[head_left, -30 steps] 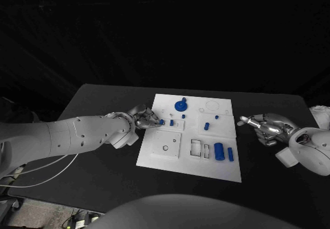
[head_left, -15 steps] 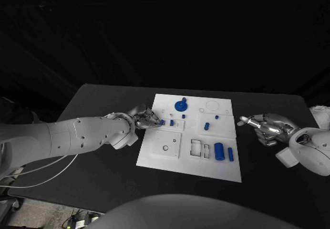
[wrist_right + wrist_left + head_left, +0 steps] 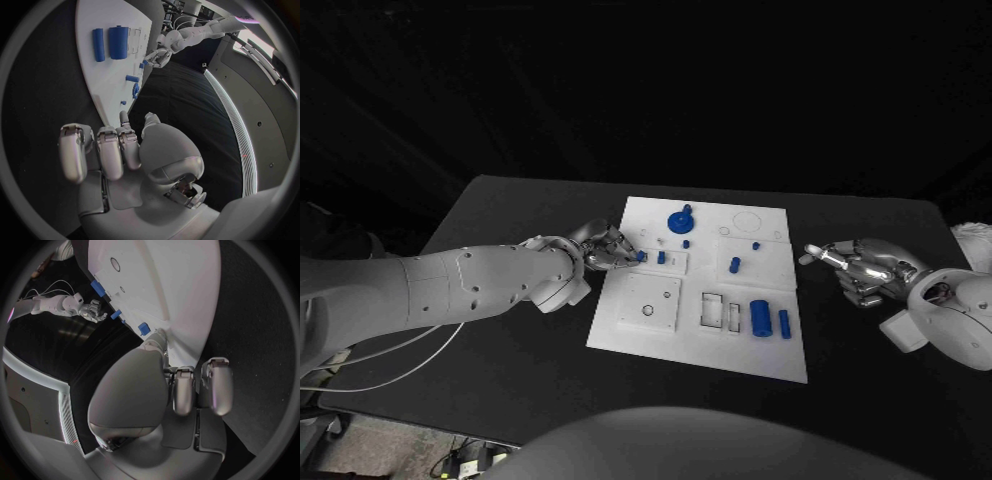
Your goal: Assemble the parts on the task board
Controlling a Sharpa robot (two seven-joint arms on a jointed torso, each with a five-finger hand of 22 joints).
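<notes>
Where left hand meets task board, grasped blue part half hidden.

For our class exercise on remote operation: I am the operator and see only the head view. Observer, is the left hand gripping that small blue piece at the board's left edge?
Observer: The left wrist view shows a fingertip of the left hand right at the small blue piece on the board's edge; a grip I cannot confirm.
Operator: Is the right hand carrying anything?
Observer: No. The right wrist view shows the right hand with fingers curled in, nothing in them.
</notes>
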